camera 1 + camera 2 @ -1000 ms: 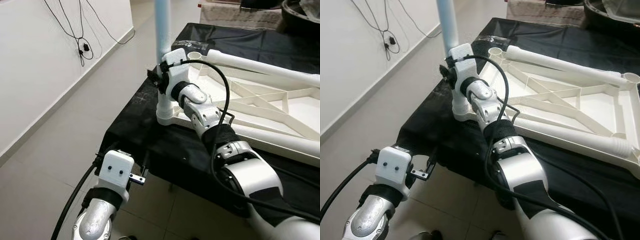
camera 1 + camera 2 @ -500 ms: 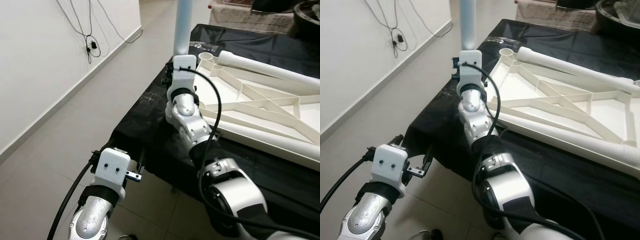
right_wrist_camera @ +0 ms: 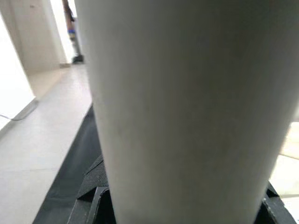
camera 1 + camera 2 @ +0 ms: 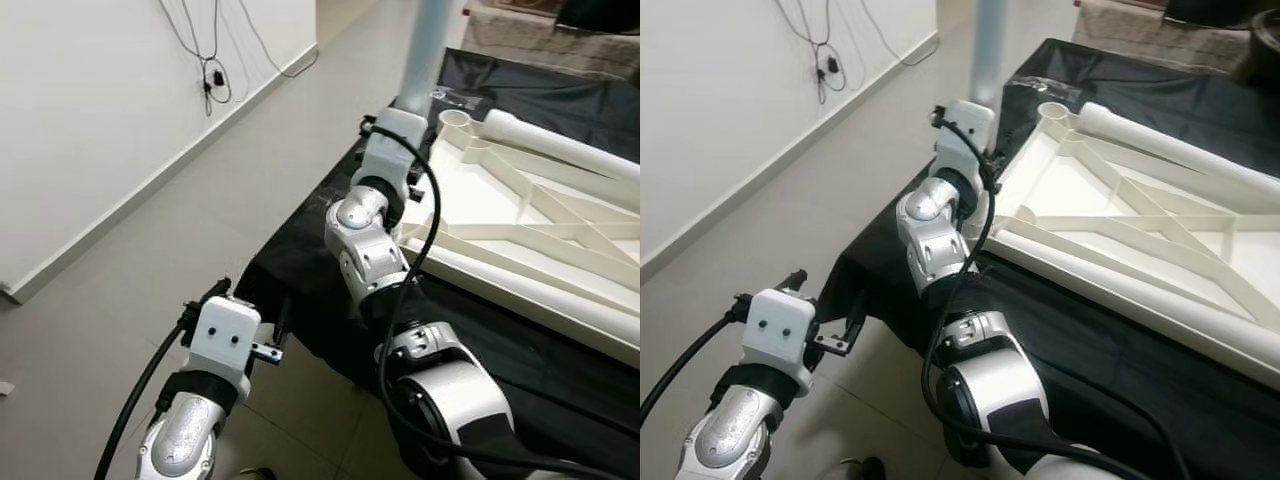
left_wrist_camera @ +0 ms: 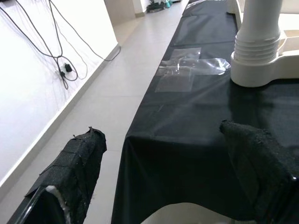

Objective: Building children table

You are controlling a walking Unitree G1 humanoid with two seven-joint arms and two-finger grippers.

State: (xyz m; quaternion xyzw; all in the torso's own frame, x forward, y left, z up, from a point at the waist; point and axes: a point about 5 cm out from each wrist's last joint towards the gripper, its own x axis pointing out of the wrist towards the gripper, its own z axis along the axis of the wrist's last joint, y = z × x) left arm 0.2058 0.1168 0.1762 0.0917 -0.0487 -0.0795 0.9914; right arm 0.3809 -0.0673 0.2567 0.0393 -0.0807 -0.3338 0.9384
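Right gripper (image 4: 385, 150) grasps the pale blue table leg (image 4: 424, 45) low down, just above its socket at the near-left corner of the white tabletop (image 4: 520, 235). The right wrist view has the leg (image 3: 187, 112) pressed right up against the black fingers (image 3: 96, 205), so the grip reads as clenched around it. The tabletop lies upside down on a black-covered work table (image 4: 300, 260), ribs up.

Left gripper (image 4: 268, 350) hangs idle below the table edge; its padded fingers (image 5: 70, 172) are spread apart, holding nothing. That wrist view also shows the ribbed collar of the leg base (image 5: 256, 51) seated in the corner socket.

Step in hand — judged: seating or twisting the leg into the socket. To do it well, keep the leg square to the tabletop, push straight down along its axis, and avoid side load that could cock it or slide the tabletop on the cloth. The free left gripper could brace the tabletop rim.

Leg's long axis is vertical — base down in the socket, free end pointing up out of frame.
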